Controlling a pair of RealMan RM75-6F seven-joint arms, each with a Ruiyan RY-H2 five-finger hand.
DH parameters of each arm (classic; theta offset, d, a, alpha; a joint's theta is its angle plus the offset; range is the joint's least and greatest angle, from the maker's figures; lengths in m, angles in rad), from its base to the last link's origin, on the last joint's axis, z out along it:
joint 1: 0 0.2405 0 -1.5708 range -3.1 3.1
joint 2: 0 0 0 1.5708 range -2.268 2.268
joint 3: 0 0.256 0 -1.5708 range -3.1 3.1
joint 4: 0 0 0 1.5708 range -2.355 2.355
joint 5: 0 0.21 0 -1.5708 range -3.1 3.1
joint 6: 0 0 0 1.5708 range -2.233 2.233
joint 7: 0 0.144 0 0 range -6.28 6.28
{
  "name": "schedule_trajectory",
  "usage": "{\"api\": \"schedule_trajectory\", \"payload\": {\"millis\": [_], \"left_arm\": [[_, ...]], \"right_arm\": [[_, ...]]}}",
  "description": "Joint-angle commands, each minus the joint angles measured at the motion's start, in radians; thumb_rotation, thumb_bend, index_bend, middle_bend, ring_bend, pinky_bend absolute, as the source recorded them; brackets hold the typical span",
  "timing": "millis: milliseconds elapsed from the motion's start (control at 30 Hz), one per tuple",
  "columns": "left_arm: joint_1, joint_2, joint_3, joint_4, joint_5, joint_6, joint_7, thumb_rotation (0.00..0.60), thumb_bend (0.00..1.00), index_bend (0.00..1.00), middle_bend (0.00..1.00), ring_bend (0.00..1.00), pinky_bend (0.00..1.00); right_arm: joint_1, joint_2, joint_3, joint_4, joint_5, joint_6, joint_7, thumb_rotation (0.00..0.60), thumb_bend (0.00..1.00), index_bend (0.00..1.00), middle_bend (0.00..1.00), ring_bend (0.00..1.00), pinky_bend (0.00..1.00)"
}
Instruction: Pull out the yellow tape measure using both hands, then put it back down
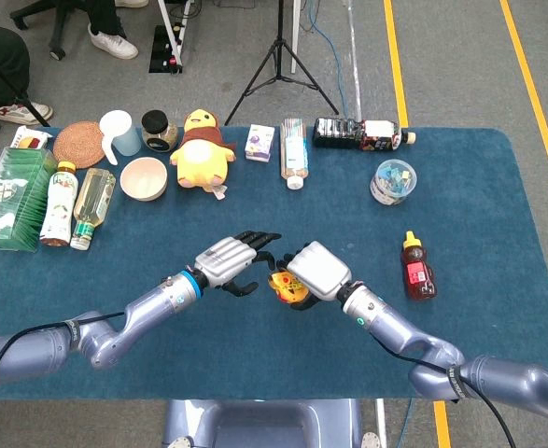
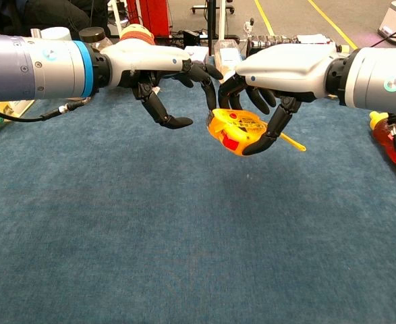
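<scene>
My right hand point(image 2: 287, 66) grips the yellow tape measure point(image 2: 239, 129) from above and holds it a little over the blue table point(image 2: 184, 236). A short yellow strip of tape point(image 2: 292, 141) sticks out of the case to the right. My left hand point(image 2: 158, 65) is spread, with nothing in it. Its fingertips point(image 2: 212, 102) reach the case's upper left edge, and its thumb curls below, apart from the case. From the head view, the tape measure point(image 1: 282, 286) shows between my left hand point(image 1: 225, 260) and right hand point(image 1: 317, 271), mostly covered by the right one.
A red sauce bottle point(image 1: 417, 268) lies to the right of my hands. Along the far edge stand a yellow plush toy point(image 1: 202, 149), a bowl point(image 1: 144, 177), two bottles point(image 1: 77, 201), a clear tub point(image 1: 393, 180) and a dark lying bottle point(image 1: 358, 133).
</scene>
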Motion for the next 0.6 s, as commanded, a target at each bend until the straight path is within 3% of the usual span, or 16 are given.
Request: {"api": "schedule_trajectory", "payload": {"millis": [33,467,600], "left_arm": [[0.001,-0.004,-0.001,0.004,0.0,0.0,-0.005,0.6,0.4,0.34,0.0,0.0,0.06],[-0.001,-0.016,-0.004,0.007,0.008,-0.001,-0.019,0.6,0.39,0.34,0.0,0.0,0.06],[-0.001,-0.019,-0.005,0.006,0.009,-0.001,-0.023,0.6,0.39,0.39,0.0,0.0,0.06]], "right_arm": [[0.001,-0.001,0.001,-0.001,0.001,0.0,0.0,0.415,0.22,0.59,0.62,0.58,0.52],[0.005,-0.002,0.004,-0.002,0.012,-0.004,-0.005,0.417,0.22,0.59,0.62,0.58,0.52],[0.005,-0.002,0.004,-0.001,0.014,-0.003,-0.007,0.412,0.22,0.59,0.62,0.58,0.53]]}}
